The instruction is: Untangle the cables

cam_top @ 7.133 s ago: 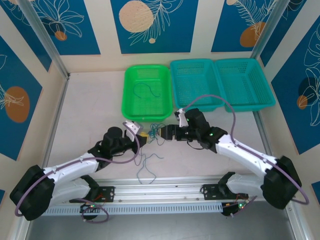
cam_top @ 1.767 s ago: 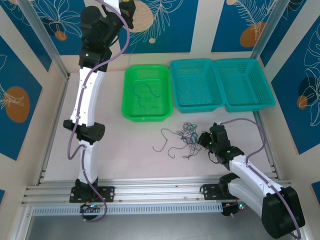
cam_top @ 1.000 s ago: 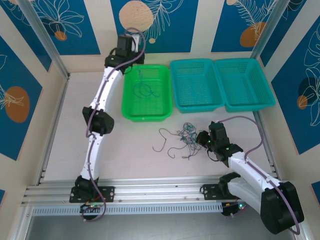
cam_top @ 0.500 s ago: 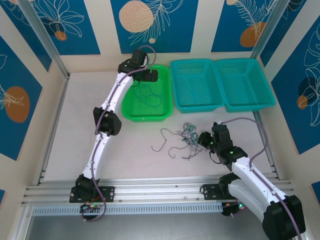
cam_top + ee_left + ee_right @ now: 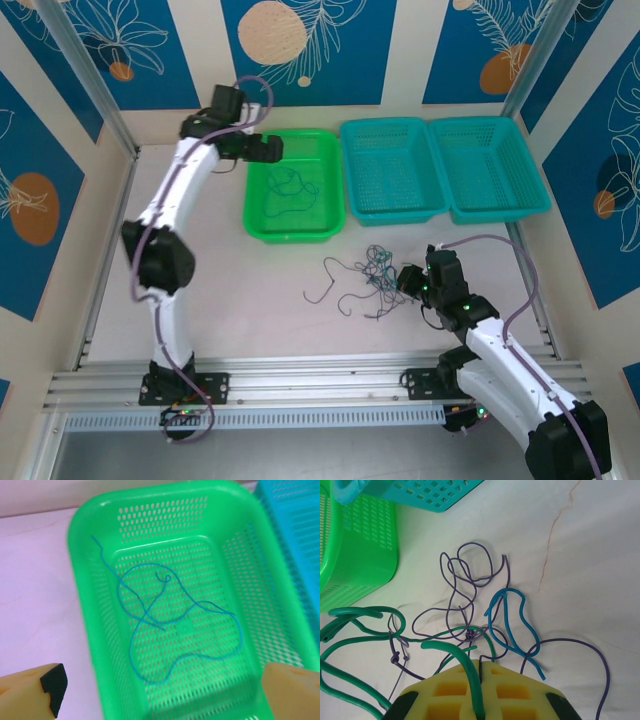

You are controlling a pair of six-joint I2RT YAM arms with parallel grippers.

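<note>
Three baskets stand in a row at the far side of the tabletop (image 5: 250, 300): one green basket (image 5: 290, 236), a teal basket (image 5: 392, 214) touching it at its 3 o'clock, and a second teal basket (image 5: 497, 214) joined on at 3 o'clock of that. There are two arms and two tools.

The cables lie in two groups. Thin blue cables (image 5: 131, 650) rest on the floor of the green basket in crossing loops; how many separate strands they make I cannot tell. The tangled clump (image 5: 372, 268) lies on the tabletop at about 5 o'clock of the green basket, with loose ends trailing toward 9 o'clock.

The left tool (image 5: 270, 150) hovers over the green basket's 10 o'clock corner, released, its fingers spread wide with nothing between them. In the left wrist view the blue cables lie at 12 o'clock of it, well below.

The right tool (image 5: 408, 279) sits at the clump's 3 o'clock edge, clenched on a green cable (image 5: 451, 647) pinched in the seam between its yellow pads. From there, in the right wrist view, more green loops run to 9 o'clock, purple cables (image 5: 565, 639) curl from 12 to 3 o'clock, and one blue-teal cable (image 5: 507, 590) bends at 1 o'clock, just beside the pads.
</note>
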